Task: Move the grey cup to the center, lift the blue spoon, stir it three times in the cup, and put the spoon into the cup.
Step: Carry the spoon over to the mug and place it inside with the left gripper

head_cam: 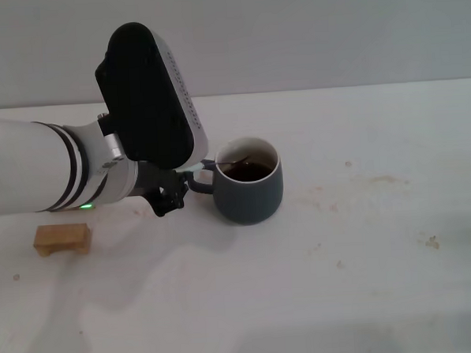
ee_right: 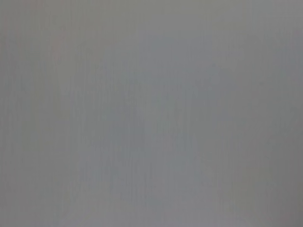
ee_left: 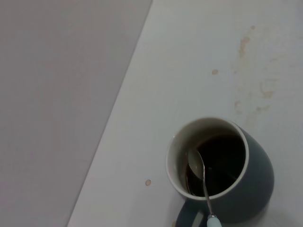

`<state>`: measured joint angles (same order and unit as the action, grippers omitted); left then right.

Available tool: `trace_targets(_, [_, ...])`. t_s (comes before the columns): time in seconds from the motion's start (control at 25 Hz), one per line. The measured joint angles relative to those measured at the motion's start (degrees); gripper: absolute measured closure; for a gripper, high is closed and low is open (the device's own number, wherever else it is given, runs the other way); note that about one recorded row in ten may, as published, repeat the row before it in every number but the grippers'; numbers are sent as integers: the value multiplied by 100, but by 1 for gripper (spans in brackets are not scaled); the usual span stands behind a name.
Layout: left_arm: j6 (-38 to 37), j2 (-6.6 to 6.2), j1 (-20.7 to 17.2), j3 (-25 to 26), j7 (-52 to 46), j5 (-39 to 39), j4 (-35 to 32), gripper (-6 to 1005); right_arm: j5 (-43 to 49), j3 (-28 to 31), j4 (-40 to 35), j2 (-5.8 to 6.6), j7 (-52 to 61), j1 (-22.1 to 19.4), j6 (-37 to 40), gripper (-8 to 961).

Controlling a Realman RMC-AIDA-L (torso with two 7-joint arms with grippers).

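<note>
The grey cup [head_cam: 250,191] stands near the middle of the white table, its handle pointing to my left gripper, with dark brown liquid inside. The blue spoon [head_cam: 228,161] slants over the rim. Its metal bowl [ee_left: 195,163] is held in the cup's mouth above the liquid's surface, and its pale blue handle end [ee_left: 212,221] runs back toward my hand. My left gripper [head_cam: 187,179] sits just beside the cup's handle, shut on the spoon's handle, and is largely hidden under the black wrist housing. The right arm does not show in the head view.
A small tan wooden block [head_cam: 62,238] lies on the table to the left, under my left forearm. Faint brown stains [head_cam: 378,181] mark the table right of the cup. A grey wall runs behind the table's far edge [head_cam: 334,88].
</note>
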<state>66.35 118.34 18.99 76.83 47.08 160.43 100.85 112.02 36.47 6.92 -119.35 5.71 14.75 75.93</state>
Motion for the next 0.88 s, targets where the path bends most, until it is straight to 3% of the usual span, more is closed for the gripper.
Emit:
trace_targets(0.28, [-61,-2,-19,-97,-15,17,-13,853,3,1,4,0,0,-13,0,955])
trace_targets(0.64, [-25,5,0,-232,-59,168,-6,769,11,-8,3,-3,0,-49,0,955])
trace_targets(0.88, [-162,0,-180,-202,-194,174,448,708,12,-8,3,-9,0,-110,3,955])
